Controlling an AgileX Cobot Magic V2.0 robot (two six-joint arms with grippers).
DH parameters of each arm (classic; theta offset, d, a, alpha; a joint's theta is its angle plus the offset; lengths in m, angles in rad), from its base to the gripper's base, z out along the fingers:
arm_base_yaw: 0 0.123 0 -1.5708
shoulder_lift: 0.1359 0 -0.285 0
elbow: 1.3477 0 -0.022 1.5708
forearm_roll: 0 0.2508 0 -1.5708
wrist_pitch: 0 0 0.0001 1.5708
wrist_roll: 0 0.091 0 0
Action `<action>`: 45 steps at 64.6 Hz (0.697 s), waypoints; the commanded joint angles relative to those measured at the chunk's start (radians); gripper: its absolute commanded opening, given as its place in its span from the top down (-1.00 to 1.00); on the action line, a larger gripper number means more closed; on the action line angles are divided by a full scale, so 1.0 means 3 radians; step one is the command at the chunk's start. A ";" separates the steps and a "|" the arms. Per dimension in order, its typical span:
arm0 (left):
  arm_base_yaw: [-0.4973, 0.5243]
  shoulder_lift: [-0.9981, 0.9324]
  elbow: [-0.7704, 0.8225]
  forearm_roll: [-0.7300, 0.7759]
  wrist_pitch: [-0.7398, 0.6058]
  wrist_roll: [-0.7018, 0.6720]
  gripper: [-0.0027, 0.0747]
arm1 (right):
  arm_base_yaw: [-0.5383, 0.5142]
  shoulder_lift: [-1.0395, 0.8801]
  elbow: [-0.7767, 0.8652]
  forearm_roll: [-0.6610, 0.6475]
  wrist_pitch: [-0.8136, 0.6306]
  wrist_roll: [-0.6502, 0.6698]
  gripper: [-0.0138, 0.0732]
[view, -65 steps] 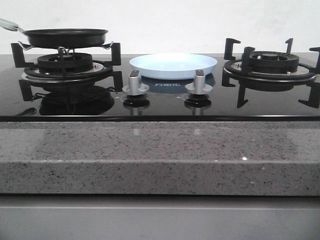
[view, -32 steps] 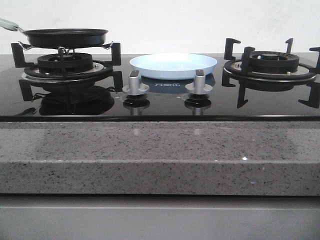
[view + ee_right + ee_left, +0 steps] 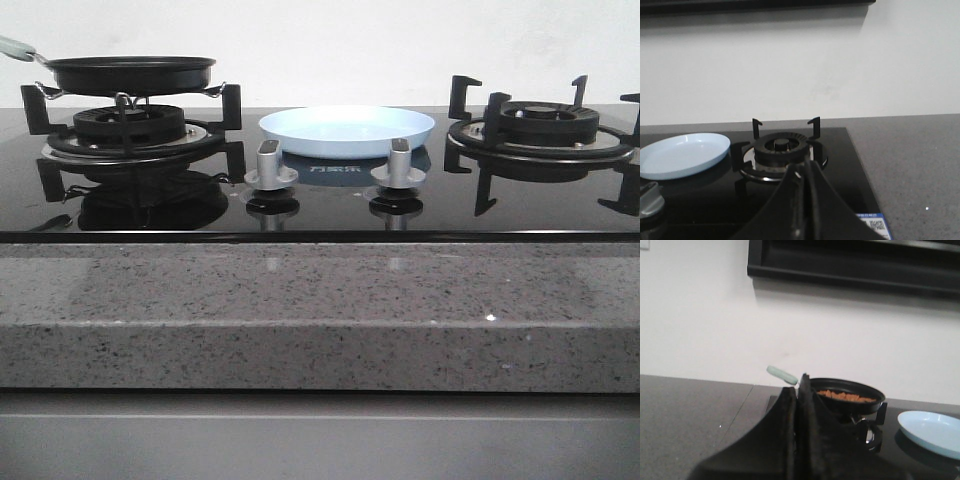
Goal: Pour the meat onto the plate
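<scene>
Front view: the black frying pan point(image 3: 132, 73) sits on the left burner point(image 3: 130, 128), its pale handle point(image 3: 17, 47) poking off to the left, and the plate point(image 3: 347, 131) waits empty on the glass hob between the two burners, just behind the two knobs point(image 3: 270, 165). Neither arm shows here, and the pan's contents are hidden by its rim.

Left wrist view: the left end effector point(image 3: 798, 390) is pressed fully closed with nothing between its fingers, looking straight at the pan. There's the meat point(image 3: 845, 396), a low orange-brown heap inside it. The risk: that handle is thin and angled, so a shallow grip could let the pan twist and spill chunks onto the hob before it reaches the plate.

Right wrist view: the right end effector point(image 3: 804, 172) looks closed and empty too, though the fingers blur together here. It faces the bare right burner point(image 3: 781, 150), plate point(image 3: 682, 154) beside. A hasty tip could send meat over the plate's low rim.
</scene>
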State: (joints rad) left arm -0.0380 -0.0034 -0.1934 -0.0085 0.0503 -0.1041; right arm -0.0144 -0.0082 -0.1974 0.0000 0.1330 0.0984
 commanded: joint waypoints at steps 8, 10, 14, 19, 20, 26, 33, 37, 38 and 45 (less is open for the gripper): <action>-0.0026 0.0350 -0.0795 -0.0023 0.0392 -0.0020 0.98 | -0.0024 0.0460 -0.0891 -0.0041 0.0389 -0.0146 0.95; -0.0026 0.0432 -0.0885 -0.0023 0.0476 -0.0020 0.98 | -0.0024 0.0536 -0.0988 -0.0041 0.0450 -0.0178 0.95; -0.0026 0.0627 -0.1084 -0.0023 0.0666 -0.0020 0.98 | -0.0024 0.0711 -0.1196 -0.0041 0.0579 -0.0230 0.95; -0.0026 0.0898 -0.1333 -0.0023 0.0907 -0.0020 0.98 | -0.0024 0.0949 -0.1440 -0.0041 0.0757 -0.0230 0.95; -0.0026 0.0966 -0.1390 -0.0023 0.0961 -0.0020 0.98 | -0.0024 0.0991 -0.1476 -0.0041 0.0786 -0.0230 0.95; -0.0026 0.1235 -0.1584 -0.0023 0.1156 -0.0013 0.98 | -0.0024 0.1282 -0.1686 -0.0041 0.1015 -0.0239 0.95; -0.0026 0.1532 -0.1711 -0.0034 0.1257 -0.0013 0.98 | -0.0024 0.1568 -0.1770 -0.0041 0.1202 -0.0239 0.95; -0.0026 0.1673 -0.1711 -0.0070 0.1266 -0.0013 0.98 | -0.0024 0.1705 -0.1764 -0.0041 0.1234 -0.0239 0.95; -0.0026 0.1707 -0.1711 -0.0070 0.1266 -0.0013 0.98 | -0.0024 0.1731 -0.1760 -0.0041 0.1243 -0.0239 0.95; -0.0026 0.1858 -0.1711 -0.0070 0.1266 -0.0013 0.98 | -0.0024 0.1937 -0.1760 -0.0041 0.1314 -0.0239 0.95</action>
State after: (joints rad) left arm -0.0380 0.5194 -0.6708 -0.0208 0.5022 -0.1041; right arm -0.0144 0.5339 -0.6928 0.0000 0.5831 0.0383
